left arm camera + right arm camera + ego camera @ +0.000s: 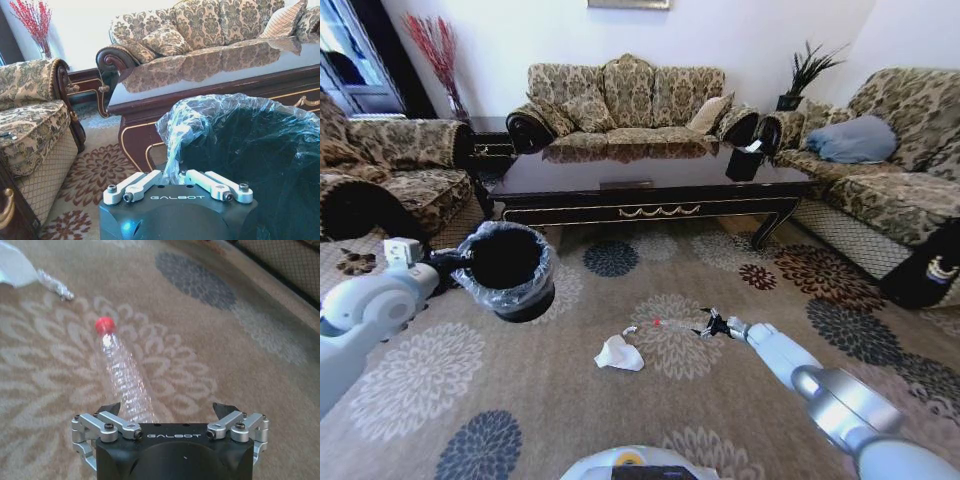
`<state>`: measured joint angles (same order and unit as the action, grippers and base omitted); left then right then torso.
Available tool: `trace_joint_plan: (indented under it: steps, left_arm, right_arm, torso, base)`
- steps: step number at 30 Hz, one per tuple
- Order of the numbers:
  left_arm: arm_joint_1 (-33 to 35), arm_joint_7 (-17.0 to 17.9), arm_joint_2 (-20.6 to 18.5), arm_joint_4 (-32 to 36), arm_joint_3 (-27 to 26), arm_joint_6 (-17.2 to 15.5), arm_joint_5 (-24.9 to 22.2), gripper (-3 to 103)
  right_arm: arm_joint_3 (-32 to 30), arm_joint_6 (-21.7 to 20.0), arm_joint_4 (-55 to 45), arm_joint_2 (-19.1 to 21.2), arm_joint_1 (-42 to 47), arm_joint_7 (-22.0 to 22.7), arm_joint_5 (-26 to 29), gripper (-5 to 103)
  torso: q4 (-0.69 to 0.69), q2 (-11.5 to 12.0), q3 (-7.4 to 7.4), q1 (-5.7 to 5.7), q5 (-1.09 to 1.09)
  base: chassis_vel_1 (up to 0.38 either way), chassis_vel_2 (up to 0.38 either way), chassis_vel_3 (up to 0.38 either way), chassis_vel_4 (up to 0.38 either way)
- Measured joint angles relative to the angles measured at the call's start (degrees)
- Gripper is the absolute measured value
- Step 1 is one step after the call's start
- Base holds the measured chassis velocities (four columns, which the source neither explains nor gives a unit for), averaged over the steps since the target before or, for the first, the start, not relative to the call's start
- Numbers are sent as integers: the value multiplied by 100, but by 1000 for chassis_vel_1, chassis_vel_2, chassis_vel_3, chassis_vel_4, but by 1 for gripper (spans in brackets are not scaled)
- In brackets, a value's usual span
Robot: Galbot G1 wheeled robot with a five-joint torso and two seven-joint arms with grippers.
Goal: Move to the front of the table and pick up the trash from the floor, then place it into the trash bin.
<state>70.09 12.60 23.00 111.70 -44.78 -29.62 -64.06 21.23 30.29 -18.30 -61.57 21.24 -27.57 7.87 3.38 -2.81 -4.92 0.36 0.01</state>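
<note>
Down on the floor [560, 400], nearest the robot, the right gripper [712, 324] is stretched out low over the patterned carpet with its jaws spread wide. In the right wrist view the clear plastic bottle [125, 377] lies between those open fingers [111, 408], its body running away from the gripper and its red cap [105, 325] at the far end; the fingers stand either side of it and are not pressed onto it. In the head view the bottle [678, 326] lies flat on a cream flower medallion, red cap pointing left. Just to its left and a little nearer lies the crumpled white tissue [619, 353], with a small crinkled scrap [55, 285] between tissue and bottle cap.

Farther left, the left gripper [452, 262] is at the left rim of the trash bin [510, 272]. From the left wrist view its fingers [145, 182] are drawn in together, pinching the clear bag liner [175, 135] folded over the bin's rim. The bin is tipped, its dark mouth turned toward the robot.

Beyond the bin and the litter stands the table [650, 185], long and glossy, its gold scroll facing us. Behind it is a patterned sofa [625, 100], with armchairs to either side.
</note>
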Motion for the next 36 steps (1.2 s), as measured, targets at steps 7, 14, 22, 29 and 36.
trace_joint_plan:
  steps: [7, 14, 22, 29, 36]
  left_arm:
    - [10, -156, 0, -119, -44, 96, 11, 4]
    - [-5, -187, 17, -172, -48, 127, 24, 4]
    - [-13, -195, 1, -188, -39, 149, 23, 4]
    - [1, -214, -50, -225, -63, 181, 25, 4]
    - [-20, -232, -124, -257, -65, 219, 15, 4]
  right_arm:
    - [231, -123, 43, -28, -18, 606, -167, 100]
    - [416, -147, -38, -32, -5, 996, -243, 100]
    - [601, -27, -88, -48, 114, 1017, -500, 100]
    - [725, -25, -51, -225, 99, 1083, -519, 100]
    - [967, -165, -13, -403, 18, 1304, -510, 100]
  torso:
    - [0, 0, 0, 0, -1]
    - [-1, 0, 0, 0, -2]
    - [1, 0, 0, 0, -1]
    - [0, 0, 0, 0, -1]
    - [-1, 0, 1, 0, -2]
  base:
    - [0, 0, 0, 0]
    - [0, 0, 0, 0]
    - [0, 0, 0, 0]
    - [0, 0, 0, 0]
    - [0, 0, 0, 0]
